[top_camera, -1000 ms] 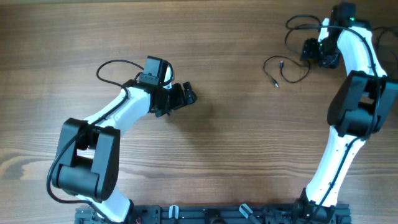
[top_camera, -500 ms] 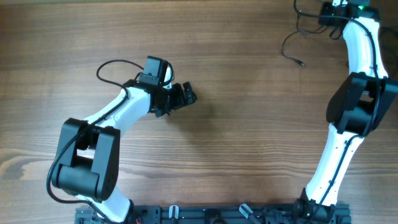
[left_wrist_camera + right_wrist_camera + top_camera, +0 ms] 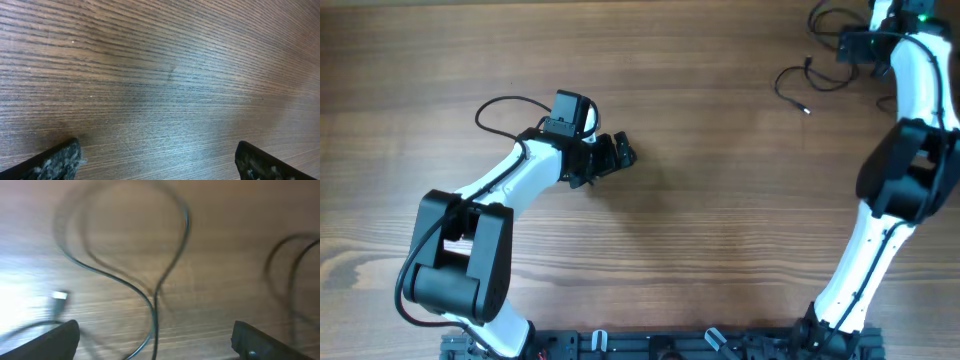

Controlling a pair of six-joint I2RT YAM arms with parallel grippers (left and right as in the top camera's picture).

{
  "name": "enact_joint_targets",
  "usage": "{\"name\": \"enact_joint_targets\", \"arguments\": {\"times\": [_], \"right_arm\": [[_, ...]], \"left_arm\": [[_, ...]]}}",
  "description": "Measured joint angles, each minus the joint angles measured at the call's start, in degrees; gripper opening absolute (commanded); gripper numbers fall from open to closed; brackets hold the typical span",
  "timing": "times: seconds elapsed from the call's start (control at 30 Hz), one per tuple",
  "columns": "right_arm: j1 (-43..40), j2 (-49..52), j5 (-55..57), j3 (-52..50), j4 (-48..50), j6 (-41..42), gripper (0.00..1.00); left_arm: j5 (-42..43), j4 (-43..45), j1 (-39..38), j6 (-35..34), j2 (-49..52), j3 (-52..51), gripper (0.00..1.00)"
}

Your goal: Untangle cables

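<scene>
Toward the far right corner of the worktop [image 3: 165,60], lying in loose loops: cables [image 3: 151,305], one silvery plug [image 3: 59,296] free beside them. Directly above, fingers [image 3: 45,344] spread wide and clamping nothing: right gripper [image 3: 847,50], just let go of a strand and moving away. Well apart, left of centre over bare wood: left gripper [image 3: 623,152], equally wide, empty. Nothing blocking except the strands' own crossing.

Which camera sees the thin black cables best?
The right wrist view: the cables loop big and close, though blurry, beside a silvery plug. Overhead shows them tiny in the table corner. The left wrist view shows only wood grain.
</scene>
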Motion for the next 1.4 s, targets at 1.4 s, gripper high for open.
{"name": "enact_joint_targets", "arguments": {"times": [1.4], "right_arm": [[11.9, -89.9, -29.3, -49.9, 32.0, 12.5, 1.00]], "left_arm": [[-24.9, -46.2, 20.3, 21.3, -102.7, -2.9, 1.00]]}}
